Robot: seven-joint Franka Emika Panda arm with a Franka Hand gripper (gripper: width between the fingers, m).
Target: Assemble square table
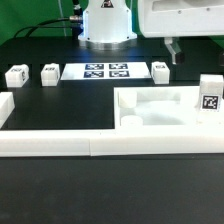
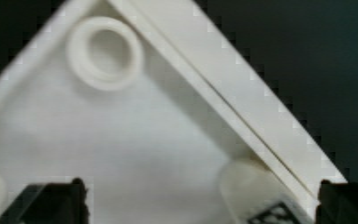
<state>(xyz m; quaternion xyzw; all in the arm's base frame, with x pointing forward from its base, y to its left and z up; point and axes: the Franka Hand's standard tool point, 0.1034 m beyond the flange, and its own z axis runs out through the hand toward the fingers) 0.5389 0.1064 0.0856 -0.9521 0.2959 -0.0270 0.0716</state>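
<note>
The square table's white slab (image 1: 160,108) lies at the exterior view's right, rim up, with a round corner hole (image 1: 130,118). One tagged white leg (image 1: 209,96) stands upright on its right side. Three more legs (image 1: 15,77) (image 1: 49,73) (image 1: 160,69) sit loose on the black table behind. My gripper (image 1: 173,50) hangs above the slab's far right part. In the wrist view the gripper (image 2: 190,205) is open with nothing between its dark fingers (image 2: 51,200). Below it show the slab (image 2: 140,140), its rim (image 2: 229,100), a corner hole (image 2: 105,50) and a tagged leg (image 2: 265,200).
The marker board (image 1: 97,71) lies flat at the back centre, in front of the robot base (image 1: 105,25). Long white border bars run along the front (image 1: 60,142) and the exterior view's left edge (image 1: 5,105).
</note>
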